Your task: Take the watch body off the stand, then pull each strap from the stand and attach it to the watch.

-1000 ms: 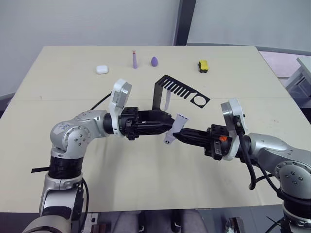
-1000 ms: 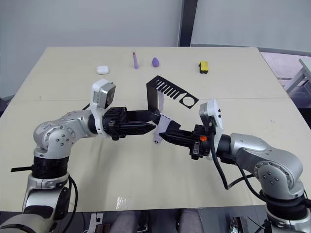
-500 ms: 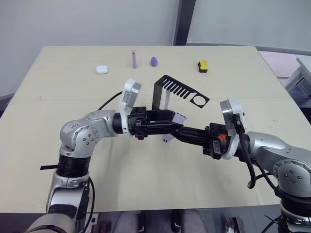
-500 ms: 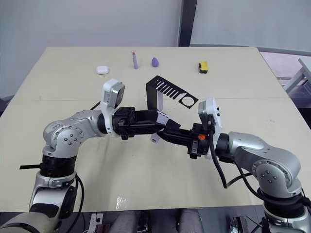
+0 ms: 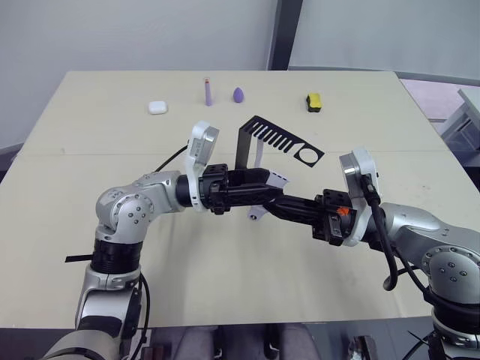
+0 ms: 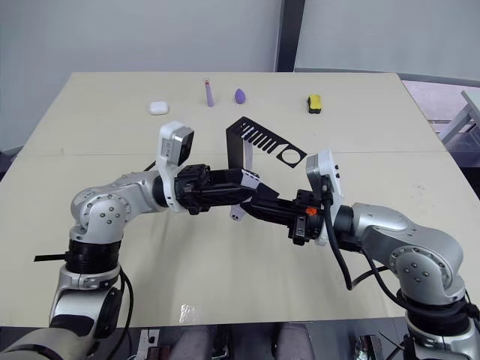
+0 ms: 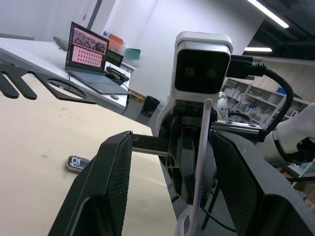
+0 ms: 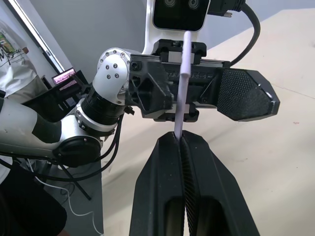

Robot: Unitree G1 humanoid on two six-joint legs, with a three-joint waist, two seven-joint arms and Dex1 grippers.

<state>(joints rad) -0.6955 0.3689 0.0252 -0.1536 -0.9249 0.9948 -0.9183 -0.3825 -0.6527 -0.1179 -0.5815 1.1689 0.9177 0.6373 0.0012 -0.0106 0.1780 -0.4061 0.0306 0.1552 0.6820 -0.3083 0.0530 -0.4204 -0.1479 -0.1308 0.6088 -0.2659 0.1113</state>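
While both arms meet over the middle of the table [image 5: 225,292], the far edge holds a row of loose things well beyond either set of jaws: a small white case [image 5: 157,107], a purple stick [image 5: 207,91], a purple teardrop-shaped piece [image 5: 238,94] and a yellow-and-black block [image 5: 314,101]. The stand [image 5: 244,146] rises just behind the left gripper [image 5: 262,184], its slotted top and ring hole reaching out toward the right arm's side, and a second strap [image 5: 259,154] seems to hang from those slots, though the left arm's fingers partly cover it. The right gripper [image 8: 182,142] has its two fingers pressed together on one end of a pale strap [image 8: 181,86], which stands up straight out of the closed tips. In the left wrist view that same strap [image 7: 197,182] runs between the left gripper's two wide black fingers [image 7: 106,191], which stand well apart on either side of it without touching it; the right arm's white camera head fills the space straight ahead of them. The watch body [image 7: 77,161] lies flat on the table beside and below the left jaws, clear of both grippers, its dark screen showing white digits too small to read. Beyond the table's edge in the left wrist view an open laptop [image 7: 88,56] sits on another desk, with a pinkish screen whose writing cannot be made out.
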